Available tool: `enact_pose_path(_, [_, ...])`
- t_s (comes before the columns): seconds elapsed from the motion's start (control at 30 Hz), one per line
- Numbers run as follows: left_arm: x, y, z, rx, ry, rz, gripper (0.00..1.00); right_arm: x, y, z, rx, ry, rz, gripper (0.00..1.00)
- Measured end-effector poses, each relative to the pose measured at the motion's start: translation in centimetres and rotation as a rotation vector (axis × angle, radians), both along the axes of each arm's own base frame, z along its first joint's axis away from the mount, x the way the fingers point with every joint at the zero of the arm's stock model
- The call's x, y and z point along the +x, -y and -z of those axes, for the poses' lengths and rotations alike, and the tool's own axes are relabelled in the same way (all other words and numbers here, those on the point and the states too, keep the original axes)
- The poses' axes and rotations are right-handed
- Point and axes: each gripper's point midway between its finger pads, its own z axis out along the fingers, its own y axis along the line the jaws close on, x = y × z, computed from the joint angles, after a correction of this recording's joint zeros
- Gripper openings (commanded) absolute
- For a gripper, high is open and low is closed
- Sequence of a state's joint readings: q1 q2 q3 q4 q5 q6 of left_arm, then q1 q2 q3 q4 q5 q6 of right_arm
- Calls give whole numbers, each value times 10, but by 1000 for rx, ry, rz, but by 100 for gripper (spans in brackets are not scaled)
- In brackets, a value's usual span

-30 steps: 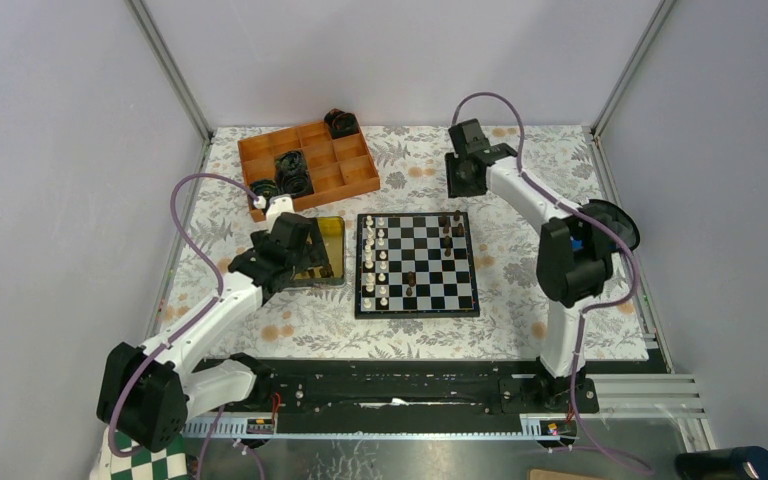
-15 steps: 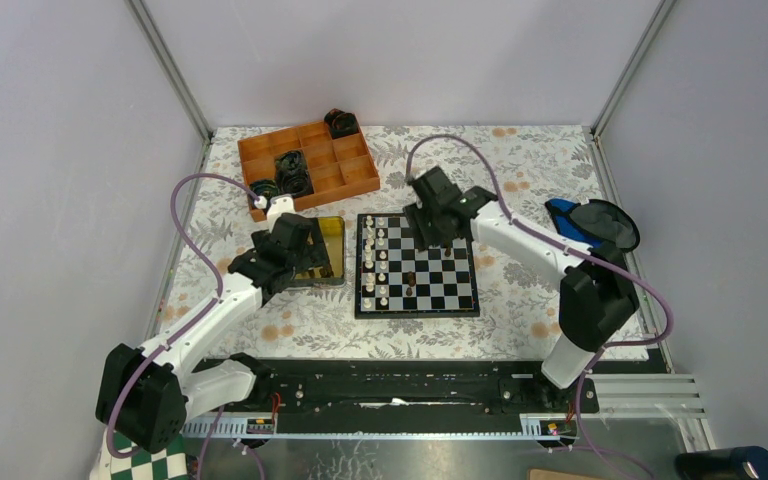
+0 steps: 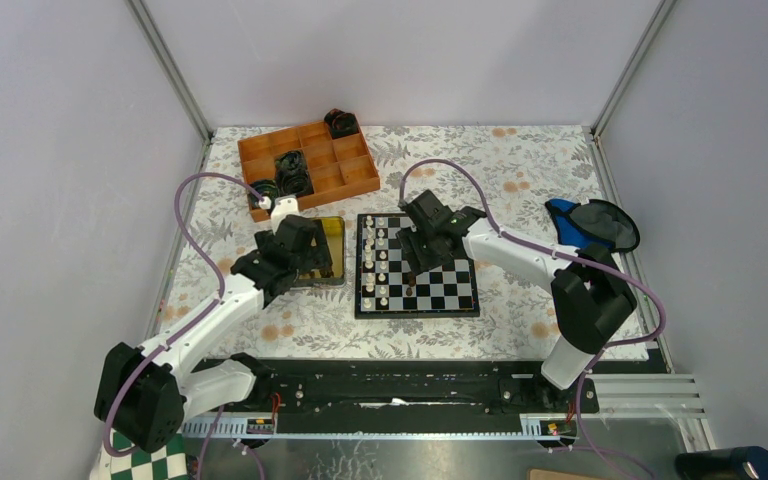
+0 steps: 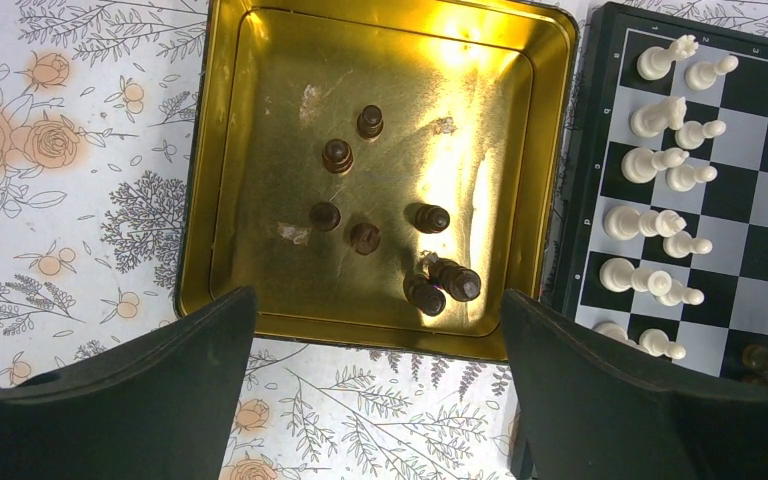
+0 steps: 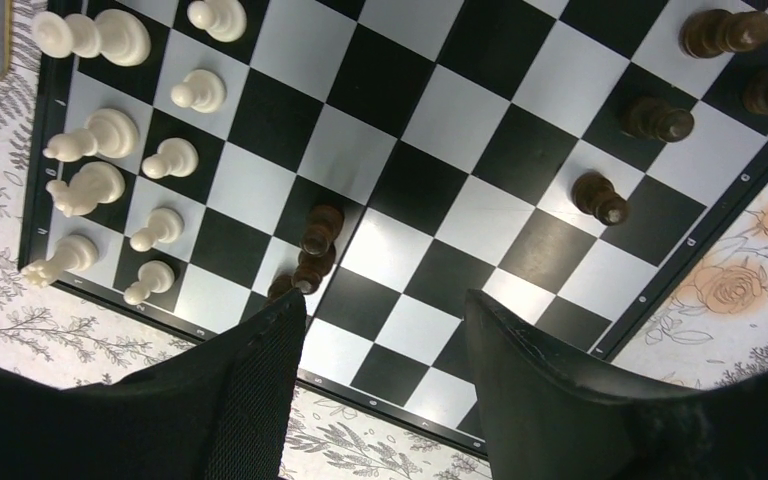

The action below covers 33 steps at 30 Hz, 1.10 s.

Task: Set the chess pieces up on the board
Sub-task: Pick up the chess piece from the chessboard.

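Observation:
The board (image 3: 442, 292) lies mid-table, with white chess pieces (image 3: 375, 262) in two columns along its left side and a few dark ones (image 3: 450, 236) on its right side. In the right wrist view the white pieces (image 5: 110, 130) stand at left. Two dark pieces (image 5: 320, 232) lie mid-board by my left finger, and others (image 5: 600, 197) stand at right. My right gripper (image 3: 422, 256) (image 5: 382, 300) is open and empty above the board. My left gripper (image 3: 305, 258) (image 4: 375, 320) is open and empty over the near rim of a gold tin (image 4: 195, 200) that holds several dark pieces (image 4: 365, 238).
An orange compartment tray (image 3: 345, 180) holding black coiled objects stands at the back left. A black round lid with a blue thing (image 3: 600, 225) lies at the right edge. A green-and-white checkered sheet (image 3: 150, 468) shows at the bottom left. Metal rails frame the floral table cover.
My right arm has swung from the back right over the board, then forward and left to its middle. My left arm has hardly moved.

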<state>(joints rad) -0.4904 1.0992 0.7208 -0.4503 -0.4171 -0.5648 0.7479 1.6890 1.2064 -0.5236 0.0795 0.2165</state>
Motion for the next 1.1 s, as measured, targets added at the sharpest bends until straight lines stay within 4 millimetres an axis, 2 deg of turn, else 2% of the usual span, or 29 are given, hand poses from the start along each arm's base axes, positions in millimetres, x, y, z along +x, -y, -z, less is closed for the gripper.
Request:
enact_pose_path(0.3, [0,1,0,10,5,3,99,1,-10,2,29,3,-16,66])
enact_pose_path(0.6, [0,1,0,14,5,0,99,1,-10,13,11,-17,-18,66])
enact_pose_path(1.1, [0,0,1,18,0,-1,99,2,-11,16,10,-20,-18,64])
